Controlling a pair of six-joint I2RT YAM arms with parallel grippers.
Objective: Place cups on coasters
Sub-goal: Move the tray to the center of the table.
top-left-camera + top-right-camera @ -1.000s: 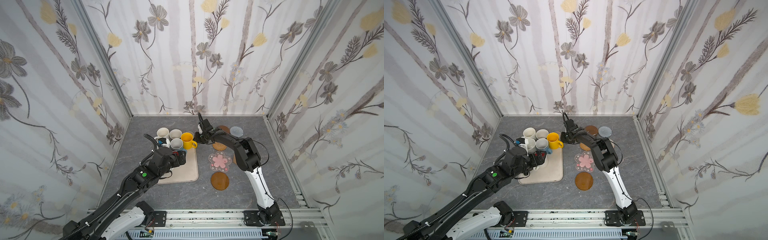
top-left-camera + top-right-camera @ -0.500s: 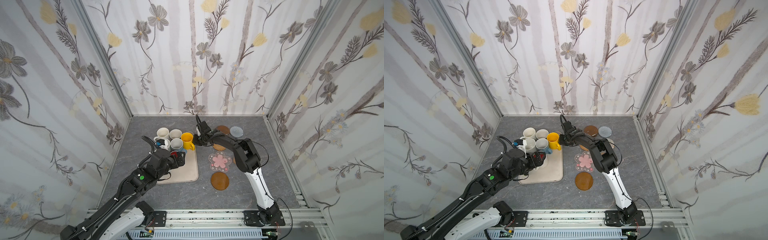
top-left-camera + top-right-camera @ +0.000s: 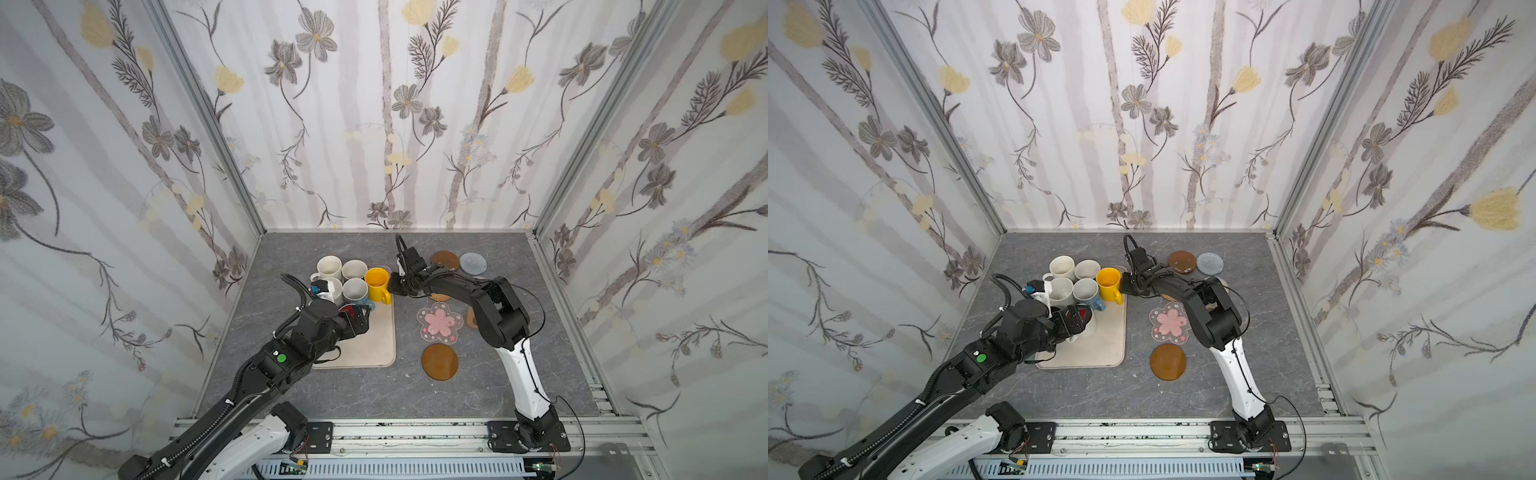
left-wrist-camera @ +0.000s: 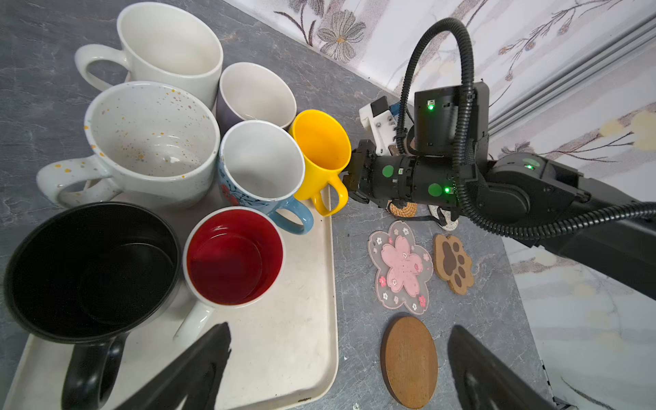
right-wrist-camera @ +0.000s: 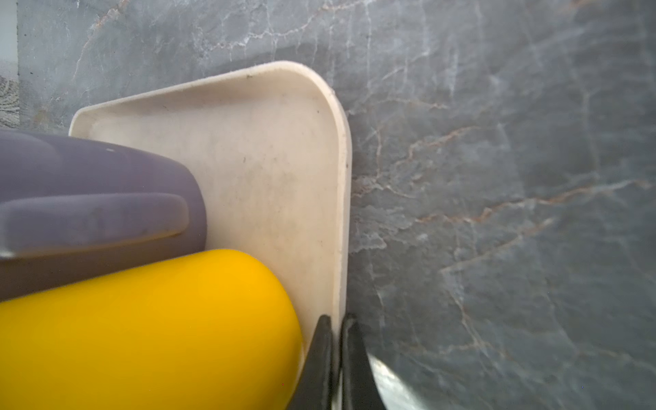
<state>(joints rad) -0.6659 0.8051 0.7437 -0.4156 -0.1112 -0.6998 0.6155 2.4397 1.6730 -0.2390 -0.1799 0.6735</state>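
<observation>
The right pincer [image 5: 337, 319] is pressed shut on the tray [image 5: 269, 149] rim, just beside the yellow mug [image 5: 142, 330] standing on it. The left pincer [image 4: 340, 328] gapes wide, empty, near the red-lined mug [image 4: 234, 255].

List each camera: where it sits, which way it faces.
Both top views: high at the front, looking down on the table; left arm and right arm show.
Left wrist: above the tray, facing the yellow mug and right arm; open left gripper shows.
Right wrist: low by the tray rim, facing along it; shut right gripper shows.
Shared: the yellow mug, everywhere.
</observation>
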